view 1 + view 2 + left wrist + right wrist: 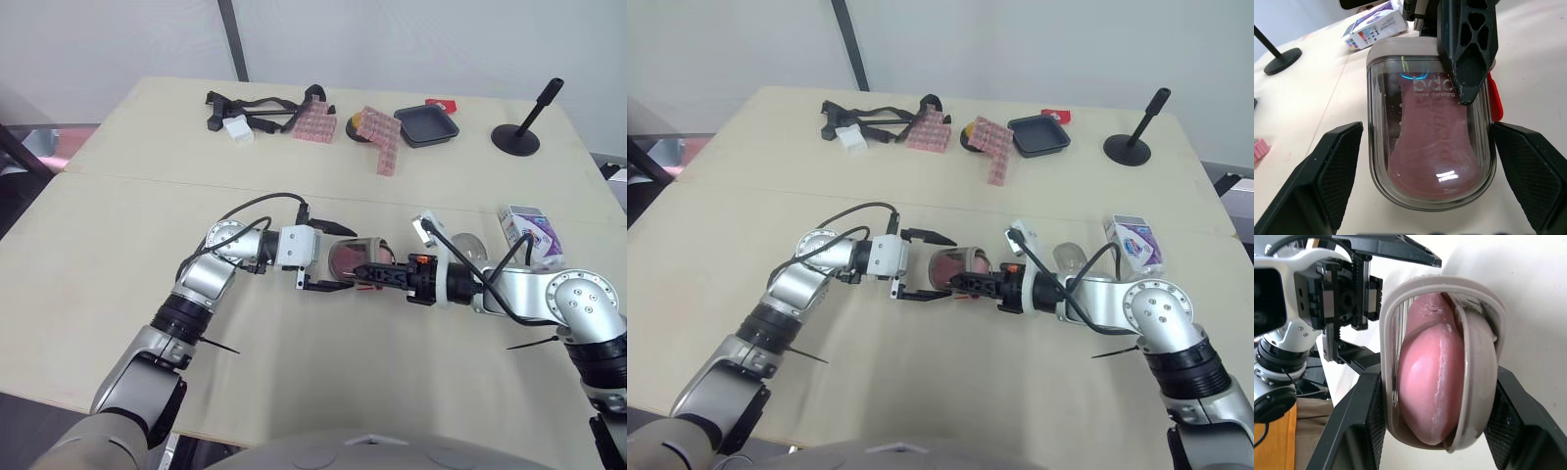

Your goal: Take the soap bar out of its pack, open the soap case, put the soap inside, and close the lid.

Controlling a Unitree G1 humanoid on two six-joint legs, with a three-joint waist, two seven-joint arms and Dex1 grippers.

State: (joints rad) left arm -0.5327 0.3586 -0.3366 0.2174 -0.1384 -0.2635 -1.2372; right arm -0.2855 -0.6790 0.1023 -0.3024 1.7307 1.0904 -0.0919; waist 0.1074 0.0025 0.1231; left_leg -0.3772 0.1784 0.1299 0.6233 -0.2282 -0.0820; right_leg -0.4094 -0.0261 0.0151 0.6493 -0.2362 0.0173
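Right end effector [367,275] clamps clear plastic case [1425,147] of pink soap [1425,382]. Left end effector [348,259], fingers apart, seemingly flanks it without touching.

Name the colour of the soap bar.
The soap bar is pink, clearest in the right wrist view.

soap case [1415,147], clear lid printed "Home Furnishing", larger "bdo" above

Cannot read all lettering on the soap case [1425,191] under a finger [1466,49] of the right gripper [960,279]. Can trace the soap bar [1432,147] through its lid, but not read the soap pack [529,230] beyond the case.
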